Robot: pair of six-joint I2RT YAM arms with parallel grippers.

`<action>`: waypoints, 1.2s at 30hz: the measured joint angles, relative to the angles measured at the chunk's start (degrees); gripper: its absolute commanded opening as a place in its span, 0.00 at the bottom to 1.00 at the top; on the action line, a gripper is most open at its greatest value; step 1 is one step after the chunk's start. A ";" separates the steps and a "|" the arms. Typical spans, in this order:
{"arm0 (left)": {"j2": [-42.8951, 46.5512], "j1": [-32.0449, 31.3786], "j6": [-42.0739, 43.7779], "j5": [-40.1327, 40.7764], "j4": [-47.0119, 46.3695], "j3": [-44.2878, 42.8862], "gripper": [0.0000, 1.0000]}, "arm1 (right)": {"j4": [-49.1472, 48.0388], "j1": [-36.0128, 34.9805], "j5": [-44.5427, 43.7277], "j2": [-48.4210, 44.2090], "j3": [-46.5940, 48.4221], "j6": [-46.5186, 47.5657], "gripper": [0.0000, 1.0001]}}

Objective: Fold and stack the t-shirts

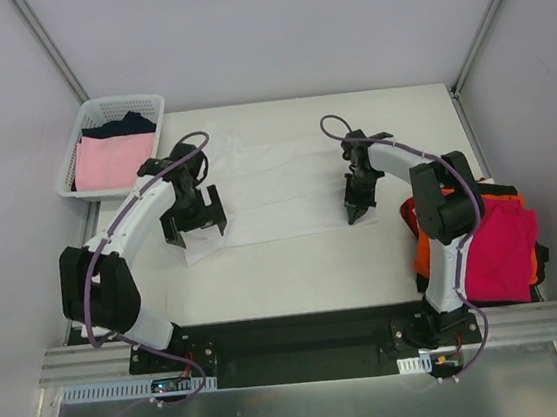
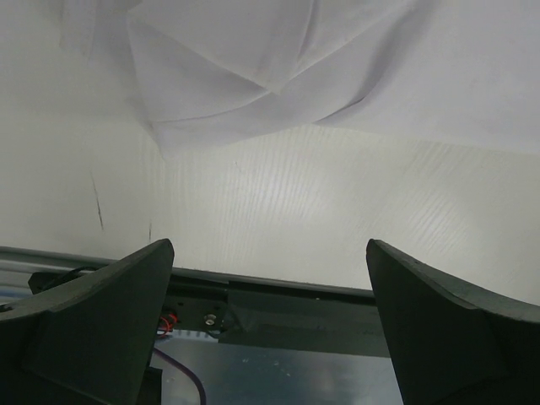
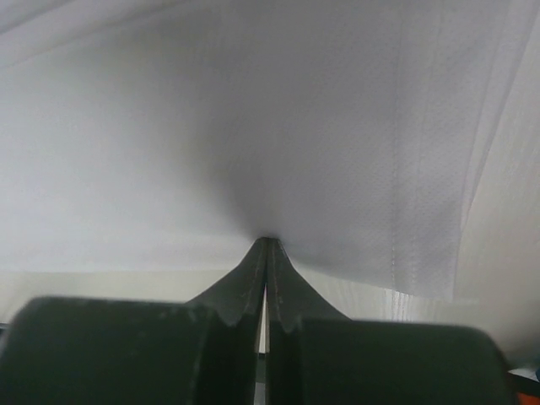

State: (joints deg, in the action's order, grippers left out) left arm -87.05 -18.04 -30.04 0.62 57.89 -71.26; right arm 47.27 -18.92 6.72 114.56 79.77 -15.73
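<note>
Pinching the white shirt (image 1: pixel 277 191) edge, right fingers (image 3: pixel 240 291) are squeezed shut; left fingers (image 2: pixel 93 329) gape wide, shirt just past them, upper frame.

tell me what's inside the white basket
A pale pink t-shirt fills most of the basket, with a dark t-shirt at its far end. Anything beneath them is covered.
</note>
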 measured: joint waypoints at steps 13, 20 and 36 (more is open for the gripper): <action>-10.32 -0.02 0.02 4.46 1.92 -6.73 0.99 | 2.71 0.74 -0.59 -0.76 -1.90 -2.23 0.01; -11.15 -0.02 0.04 6.99 1.49 -5.97 0.99 | 3.21 0.72 0.26 -1.81 -3.37 -1.95 0.24; -16.68 -0.02 2.21 7.04 -9.90 -0.35 0.99 | 12.37 1.46 3.82 -2.78 25.51 3.34 0.30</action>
State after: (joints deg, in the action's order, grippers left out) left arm -103.72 -18.06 -27.83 7.66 47.99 -71.61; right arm 59.64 -17.45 10.55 111.79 105.27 -12.38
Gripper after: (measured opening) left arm 0.993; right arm 0.304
